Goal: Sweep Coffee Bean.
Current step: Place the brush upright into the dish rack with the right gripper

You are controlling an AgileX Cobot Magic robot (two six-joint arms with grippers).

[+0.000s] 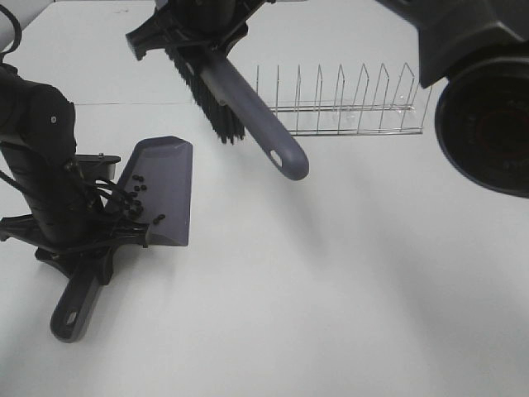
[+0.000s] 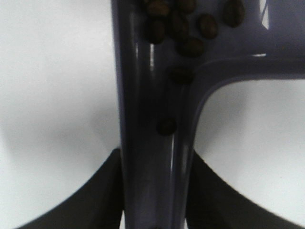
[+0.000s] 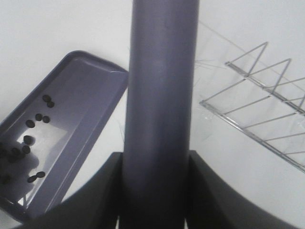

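Left gripper (image 2: 155, 193): closed on dustpan (image 1: 173, 169) handle.
Right gripper (image 3: 157, 191): closed on brush (image 1: 256, 116) handle.
Coffee beans (image 1: 136, 188): in dustpan.
Wire rack (image 1: 347, 112): dustpan's two o'clock.

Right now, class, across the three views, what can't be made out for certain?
- Bean count: the left arm covers some coffee beans in the dustpan, exterior high; the left wrist view's edge cuts others.
- Brush: the right arm covers its bristles' upper end, exterior high.
- Wire rack: a dark housing covers its right end, exterior high.
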